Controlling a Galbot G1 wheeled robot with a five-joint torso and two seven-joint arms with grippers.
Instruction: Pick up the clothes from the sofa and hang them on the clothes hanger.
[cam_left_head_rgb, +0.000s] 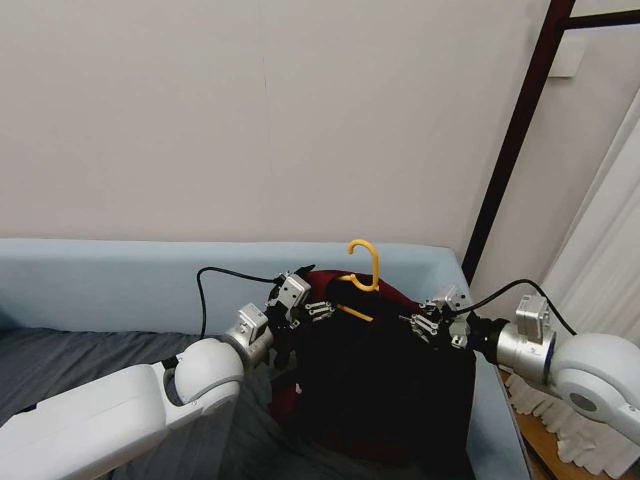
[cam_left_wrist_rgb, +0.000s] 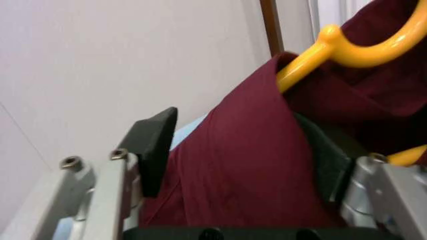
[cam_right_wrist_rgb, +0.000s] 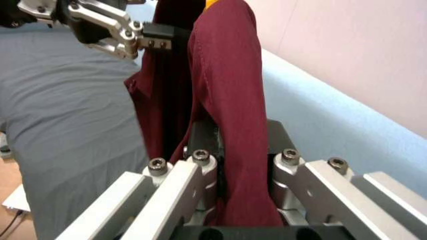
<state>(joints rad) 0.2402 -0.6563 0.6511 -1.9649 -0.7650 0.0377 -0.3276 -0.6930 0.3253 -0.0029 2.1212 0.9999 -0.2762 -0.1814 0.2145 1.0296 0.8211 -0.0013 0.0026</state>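
Wall (cam_left_head_rgb: 250, 120): plain, pale, running behind the whole scene. A dark post (cam_left_head_rgb: 515, 140) rises at a slant at its right.

Sofa (cam_left_head_rgb: 100, 280): light-blue back along the wall, with a grey cover (cam_left_head_rgb: 60, 360) over the seat.

Garment (cam_left_head_rgb: 385, 380): dark red, held up in the air over the right end of the sofa, in front of the back. It is spread between the two arms and its lower part hangs down toward the seat. It is draped over the hanger at the shoulders.

Hanger (cam_left_head_rgb: 365, 265): yellow, with the hook standing up above the collar and one arm showing at the neck opening.

Left tool (cam_left_head_rgb: 318, 308): at the garment's left shoulder. The jaws stand fairly wide with the bunched shoulder fabric (cam_left_wrist_rgb: 247, 165) filling the gap between the black pads (cam_left_wrist_rgb: 157, 145). The hanger (cam_left_wrist_rgb: 360, 50) lies just beyond.

Right tool (cam_left_head_rgb: 420, 325): at the garment's right shoulder. In the right wrist view (cam_right_wrist_rgb: 237, 145) the jaws are drawn close and pinch a narrow upright fold of the cloth (cam_right_wrist_rgb: 227, 100). The left tool (cam_right_wrist_rgb: 150, 42) shows farther off, at the opposite shoulder.
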